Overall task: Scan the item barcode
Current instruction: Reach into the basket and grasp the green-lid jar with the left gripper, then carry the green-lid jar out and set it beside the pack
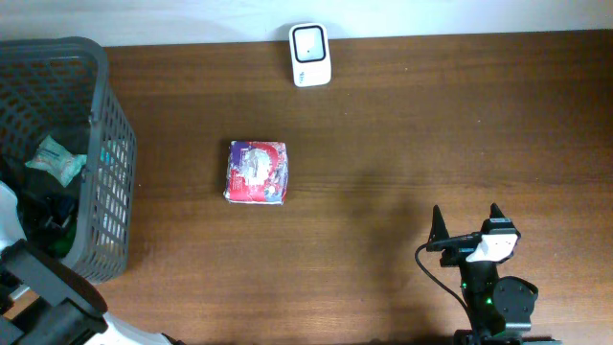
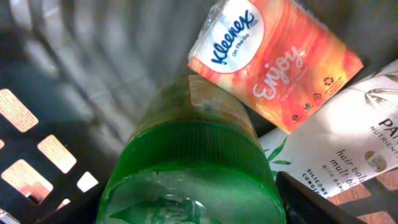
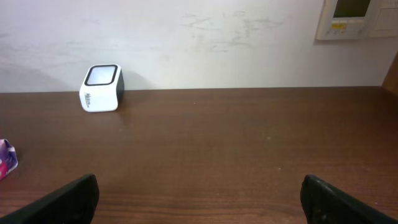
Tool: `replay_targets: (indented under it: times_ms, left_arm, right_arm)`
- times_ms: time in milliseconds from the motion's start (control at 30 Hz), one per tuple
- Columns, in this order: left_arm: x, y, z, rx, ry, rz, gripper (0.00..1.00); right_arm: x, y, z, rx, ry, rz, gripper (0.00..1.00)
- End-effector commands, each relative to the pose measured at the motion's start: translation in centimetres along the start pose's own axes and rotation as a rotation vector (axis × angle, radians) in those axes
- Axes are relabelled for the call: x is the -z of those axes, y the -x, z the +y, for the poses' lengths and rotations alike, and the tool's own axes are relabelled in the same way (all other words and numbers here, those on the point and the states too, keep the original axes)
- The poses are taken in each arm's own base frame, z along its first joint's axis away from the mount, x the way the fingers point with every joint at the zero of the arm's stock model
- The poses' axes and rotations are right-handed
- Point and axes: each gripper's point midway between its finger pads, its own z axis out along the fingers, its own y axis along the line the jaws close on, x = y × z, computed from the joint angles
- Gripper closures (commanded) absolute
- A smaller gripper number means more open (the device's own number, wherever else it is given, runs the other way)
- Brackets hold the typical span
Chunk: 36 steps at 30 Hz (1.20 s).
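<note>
A green bottle [image 2: 193, 168] lies in the grey basket [image 1: 107, 144] at the table's left. My left gripper [image 2: 193, 208] reaches down into the basket with its jaws on either side of the bottle's cap end. Its right finger [image 2: 305, 202] sits right against the bottle, and the left finger is lost in the dark. The white barcode scanner [image 1: 310, 55] [image 3: 101, 88] stands at the back edge of the table. My right gripper [image 1: 466, 222] [image 3: 199, 196] hangs open and empty above the front right of the table.
A purple and red packet [image 1: 257, 172] [image 3: 6, 158] lies mid-table. In the basket, an orange Kleenex pack [image 2: 273, 56] and a white conditioner sachet [image 2: 348, 143] lean against the bottle; a teal packet [image 1: 57, 160] lies there too.
</note>
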Motion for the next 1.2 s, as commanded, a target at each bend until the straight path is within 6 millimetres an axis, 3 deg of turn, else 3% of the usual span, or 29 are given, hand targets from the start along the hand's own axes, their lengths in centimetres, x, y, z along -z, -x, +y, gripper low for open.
replay_targets:
  times_ms: [0,100,200,400,500,533,567,600,700,800,900,1000,1133,1167]
  left_arm:
    - [0.0,0.2,0.4,0.001,0.01,-0.013,0.3]
    - [0.0,0.3,0.4,0.001,0.009,-0.014,0.33]
    - [1.6,1.2,-0.1,-0.003,-0.011,-0.051,0.36]
    - [9.7,3.5,-1.0,-0.03,-0.065,-0.178,0.37]
    - [18.0,4.3,-2.0,-0.035,-0.163,-0.323,0.38]
    - [20.8,4.2,-2.8,-0.059,-0.232,-0.373,0.4]
    - [25.4,3.5,-4.5,-0.127,-0.37,-0.453,0.43]
    - [28.0,2.8,-5.3,-0.151,-0.446,-0.496,0.44]
    - [37.9,-2.9,-9.1,-0.331,-0.705,-0.694,0.42]
    - [41.8,-9.2,-12.5,-0.514,-0.832,-0.753,0.41]
    - [42.8,-16.2,-17.4,-0.717,-0.957,-0.685,0.43]
    - [40.8,-22.4,-22.2,-0.903,-0.982,-0.569,0.46]
    - [33.4,-28.8,-28.5,-1.081,-0.829,-0.401,0.43]
    - [29.8,-31.5,-30.7,-1.149,-0.755,-0.333,0.43]
  right_arm:
    - [0.0,-0.3,-0.1,-0.011,-0.005,0.003,0.01]
    - [0.0,-0.3,0.0,-0.011,-0.004,0.003,0.01]
    - [0.0,-0.3,0.0,-0.011,-0.004,0.003,0.01]
    - [0.0,-0.3,0.0,-0.011,-0.004,0.003,0.01]
    - [0.0,-0.3,-0.1,-0.011,-0.005,0.003,0.01]
    - [0.0,-0.3,0.0,-0.011,-0.004,0.003,0.01]
    - [0.0,-0.3,-0.1,-0.011,-0.005,0.003,0.01]
    - [0.0,-0.3,0.0,-0.011,-0.004,0.003,0.01]
    - [0.0,-0.3,0.0,-0.011,-0.004,0.003,0.01]
    - [0.0,-0.3,0.0,-0.011,-0.004,0.003,0.01]
    - [0.0,-0.3,-0.1,-0.011,-0.005,0.003,0.01]
    - [0.0,-0.3,0.0,-0.011,-0.004,0.003,0.01]
    - [0.0,-0.3,0.0,-0.011,-0.004,0.003,0.01]
    - [0.0,-0.3,-0.1,-0.011,-0.005,0.003,0.01]
